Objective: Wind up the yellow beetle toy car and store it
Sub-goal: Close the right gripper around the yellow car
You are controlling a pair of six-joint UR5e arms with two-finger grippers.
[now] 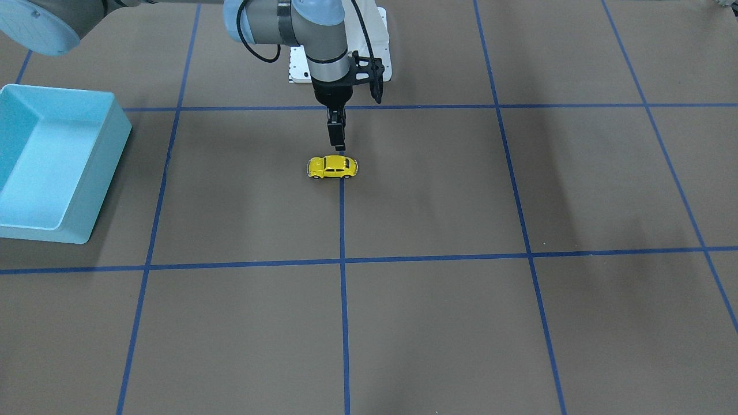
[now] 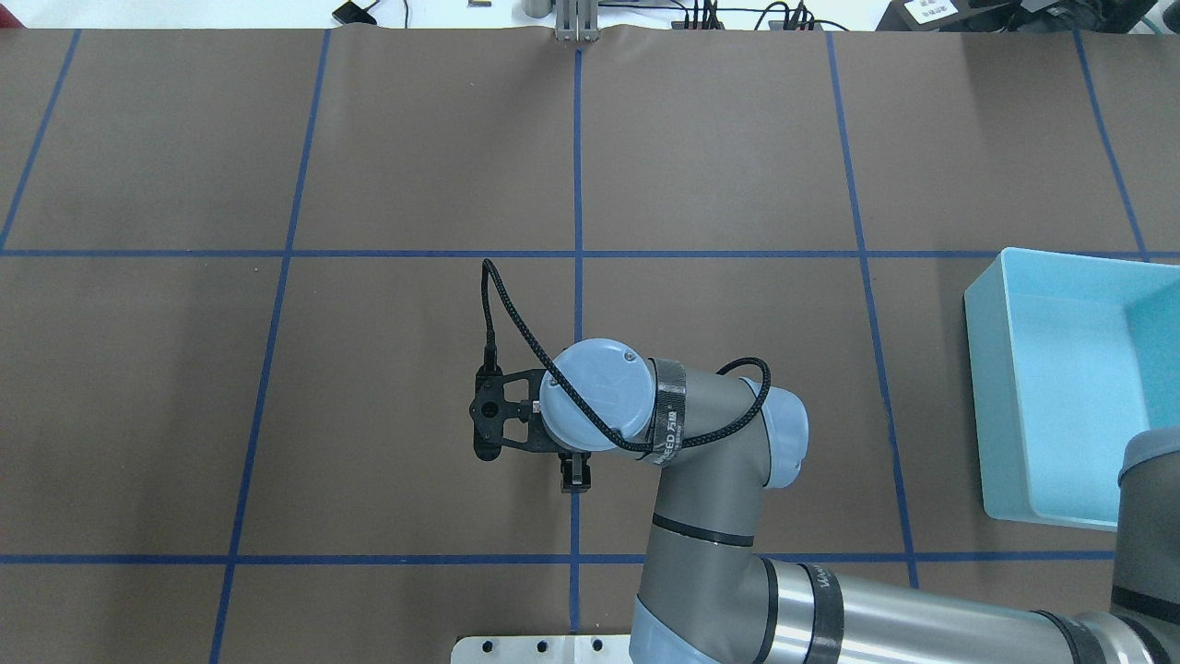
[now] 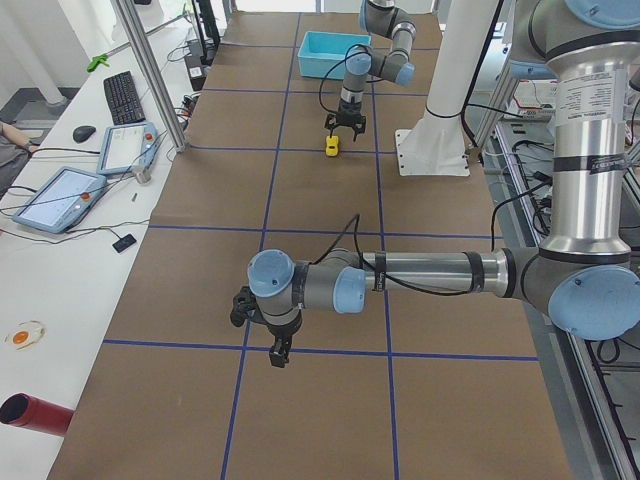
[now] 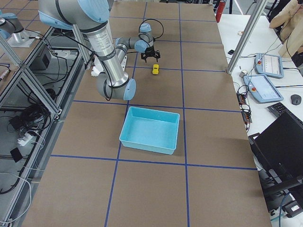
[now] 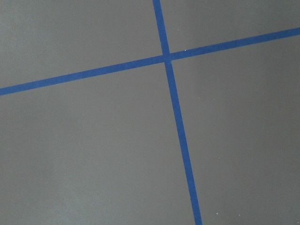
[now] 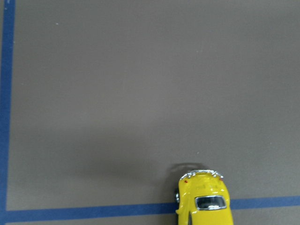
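The yellow beetle toy car stands on its wheels on the brown table, across a blue tape line. It also shows at the bottom of the right wrist view; in the overhead view the arm hides it. My right gripper points straight down, just above the car and slightly to its robot side, not touching it. Its jaws look open and empty; one finger pokes out from under the wrist. My left gripper hangs low over bare table far from the car; I cannot tell whether it is open or shut.
A light blue bin stands empty on my right side of the table, also in the overhead view. Blue tape lines grid the brown table. A white mounting plate lies behind the gripper at the robot's base.
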